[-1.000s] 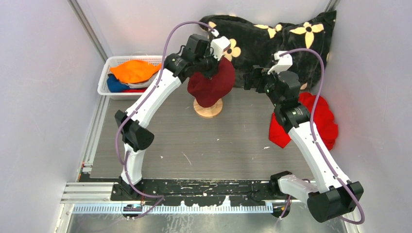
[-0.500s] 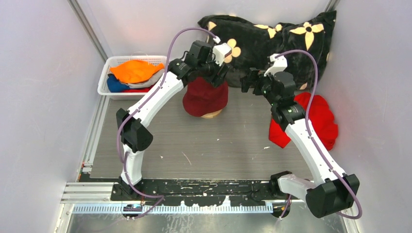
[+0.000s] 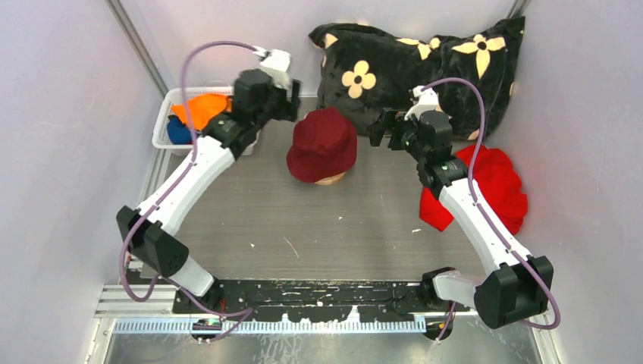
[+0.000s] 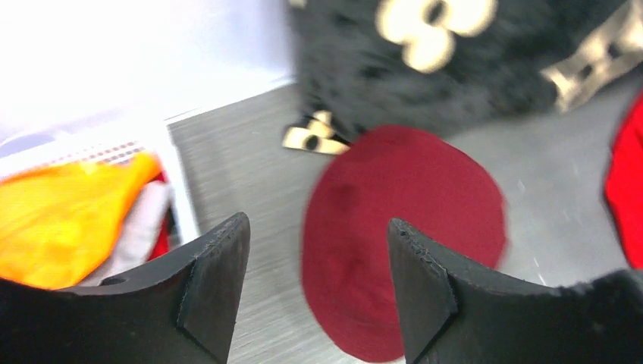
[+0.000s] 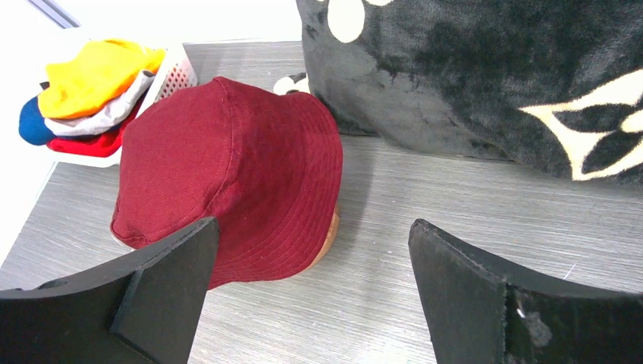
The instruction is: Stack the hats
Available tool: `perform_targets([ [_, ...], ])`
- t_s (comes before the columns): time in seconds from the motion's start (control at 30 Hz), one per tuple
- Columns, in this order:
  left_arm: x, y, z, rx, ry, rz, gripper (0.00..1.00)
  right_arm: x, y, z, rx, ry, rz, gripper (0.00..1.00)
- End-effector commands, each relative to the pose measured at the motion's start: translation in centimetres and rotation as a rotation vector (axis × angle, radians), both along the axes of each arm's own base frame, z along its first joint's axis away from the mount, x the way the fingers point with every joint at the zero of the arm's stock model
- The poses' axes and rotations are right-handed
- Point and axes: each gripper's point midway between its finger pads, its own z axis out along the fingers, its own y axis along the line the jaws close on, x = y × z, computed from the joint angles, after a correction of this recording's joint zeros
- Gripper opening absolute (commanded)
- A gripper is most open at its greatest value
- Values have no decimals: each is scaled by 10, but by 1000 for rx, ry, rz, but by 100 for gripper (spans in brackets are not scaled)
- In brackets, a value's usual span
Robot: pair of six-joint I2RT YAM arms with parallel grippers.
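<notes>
A maroon hat sits over a wooden stand at the middle back of the table, held by nothing. My left gripper hovers open and empty up and to the left of it; in its wrist view the maroon hat lies below between the fingers. My right gripper stands wide open just right of the maroon hat, apart from it. An orange hat tops a pile over a pale grey hat, a blue hat and a red hat.
The pile lies in a white basket at the back left. A black pillow with cream flowers leans at the back right. A bright red cloth bundle lies beside the right arm. Walls close in on both sides.
My left gripper opened and let go of the maroon hat, which dropped down over the stand. The left arm then swung left toward the basket. The right gripper edged left.
</notes>
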Motion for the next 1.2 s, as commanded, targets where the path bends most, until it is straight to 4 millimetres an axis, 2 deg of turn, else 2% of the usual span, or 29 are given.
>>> perform_targets([
  [0.0, 39, 93, 43, -230, -89, 318, 67, 2, 4, 34, 38, -98, 21, 100],
  [0.07, 52, 120, 33, -192, -68, 398, 67, 2, 5, 36, 38, -102, 27, 100],
  [0.2, 76, 161, 5, -35, -38, 552, 67, 2, 6, 36, 33, -99, 35, 100],
  [0.43, 116, 213, -57, -66, 50, 643, 66, 1, 7, 36, 31, -101, 40, 100],
  [0.53, 128, 228, -80, -52, 86, 663, 66, 2, 6, 35, 28, -99, 39, 100],
  [0.8, 145, 234, -124, -39, 156, 636, 65, 3, 5, 32, 19, -93, 33, 100],
  [0.97, 147, 229, -147, -40, 198, 615, 65, 4, 4, 31, 16, -90, 28, 100],
  [1.17, 150, 232, -171, -28, 241, 621, 65, 4, 3, 29, 12, -86, 23, 100],
])
